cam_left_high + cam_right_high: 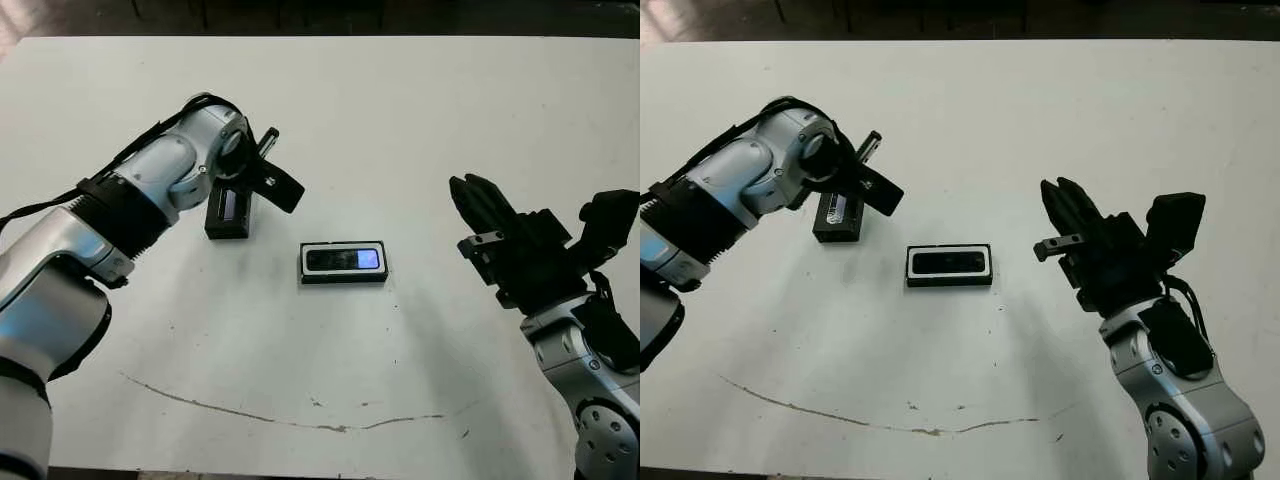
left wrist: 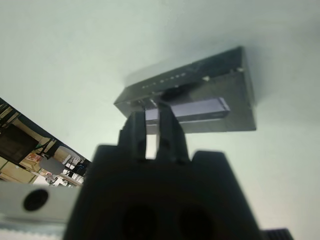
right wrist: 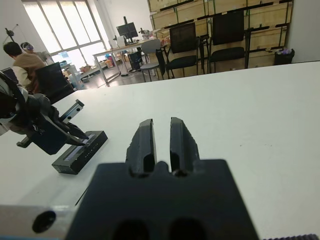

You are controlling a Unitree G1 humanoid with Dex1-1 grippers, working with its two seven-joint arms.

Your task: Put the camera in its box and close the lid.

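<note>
Camera already lying in its box; I am going for the lid with my left gripper.

The camera (image 1: 345, 260) is sitting inside the box (image 1: 344, 278) at the middle of the counter (image 1: 420, 110), blue screen up, so only the closing is left, as I judge it. The lid (image 1: 228, 210) is lying flat, well apart from the box on my left, pale strip up. I am hovering my left gripper (image 2: 151, 116) over its far half, fingers nearly together and holding nothing, not yet lined up for pinching it. My right gripper (image 3: 161, 142) is waiting off to the right, fingers a narrow slot apart and empty, leaving the box clear. The counter is plain white, with a thin dark scratch near me. Beyond it, an office with chairs, desks, windows and a seated person (image 3: 25, 62).
</note>
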